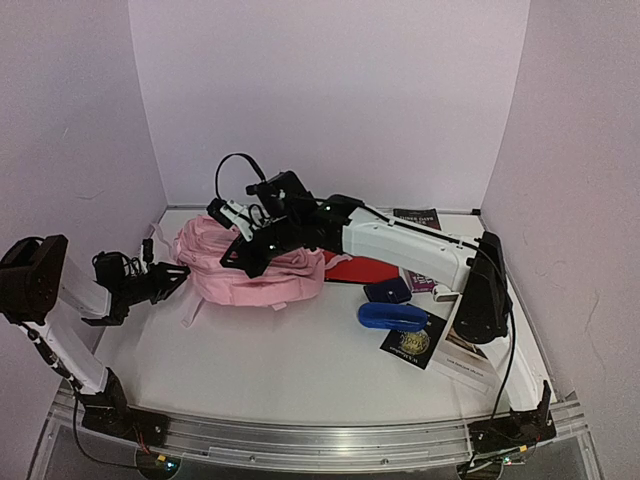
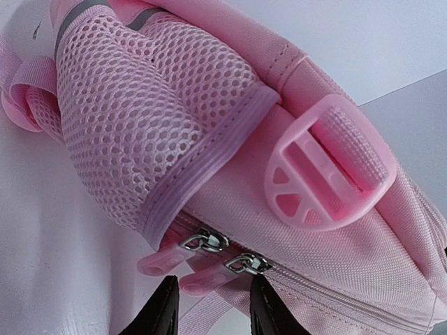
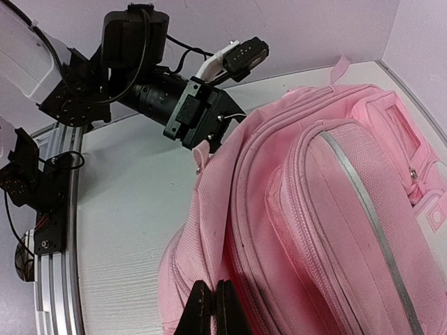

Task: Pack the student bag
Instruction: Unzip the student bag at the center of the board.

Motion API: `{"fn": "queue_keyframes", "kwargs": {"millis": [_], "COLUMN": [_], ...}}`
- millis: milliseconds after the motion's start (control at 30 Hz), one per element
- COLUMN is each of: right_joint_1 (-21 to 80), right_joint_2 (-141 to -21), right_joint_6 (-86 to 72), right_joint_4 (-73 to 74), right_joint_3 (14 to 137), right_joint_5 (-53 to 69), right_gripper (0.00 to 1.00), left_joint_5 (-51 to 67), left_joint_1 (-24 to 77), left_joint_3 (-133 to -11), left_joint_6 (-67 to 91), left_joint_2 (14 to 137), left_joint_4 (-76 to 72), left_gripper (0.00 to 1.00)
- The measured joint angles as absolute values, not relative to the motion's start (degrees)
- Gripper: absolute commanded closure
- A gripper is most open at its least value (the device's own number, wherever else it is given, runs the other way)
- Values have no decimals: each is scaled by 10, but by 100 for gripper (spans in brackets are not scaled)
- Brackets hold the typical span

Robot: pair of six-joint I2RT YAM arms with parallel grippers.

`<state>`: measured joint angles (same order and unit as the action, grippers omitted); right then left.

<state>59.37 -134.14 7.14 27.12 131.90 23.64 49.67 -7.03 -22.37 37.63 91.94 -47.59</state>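
student bag point(image 1: 255, 270) lying left-rear on table point(image 1: 280, 370), zip looking closed. left gripper point(image 2: 213, 280) hovering, narrowly parted around zip pull point(image 2: 202, 279); right gripper point(image 3: 213, 296) pressing closed against bag. blue case point(image 1: 392, 316), booklets point(image 1: 412, 345) waiting outside; packing barely starting.

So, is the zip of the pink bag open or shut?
Shut, as far as visible: both zip sliders sit together and the student bag shows no gap.
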Motion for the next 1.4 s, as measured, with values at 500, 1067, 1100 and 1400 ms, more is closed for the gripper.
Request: {"fn": "queue_keyframes", "kwargs": {"millis": [500,1067,1100,1400], "right_joint_1": [593,592,592,592], "right_joint_2": [-1326,-1326,-1326,-1326], "right_joint_6": [72,72,72,73], "right_joint_4": [280,282,282,282], "right_joint_3": [1319,1319,1319,1319], "right_joint_5": [243,253,254,258], "right_gripper": [100,100,100,100], "left_joint_5": [529,560,561,571], "left_joint_1": [-71,-71,-71,-71], "left_joint_3": [-224,-224,-224,-219], "left_joint_6": [404,434,435,447], "left_joint_2": [944,968,969,967], "left_joint_4": [-537,-587,-588,-624], "left_gripper": [67,67,69,95]}}
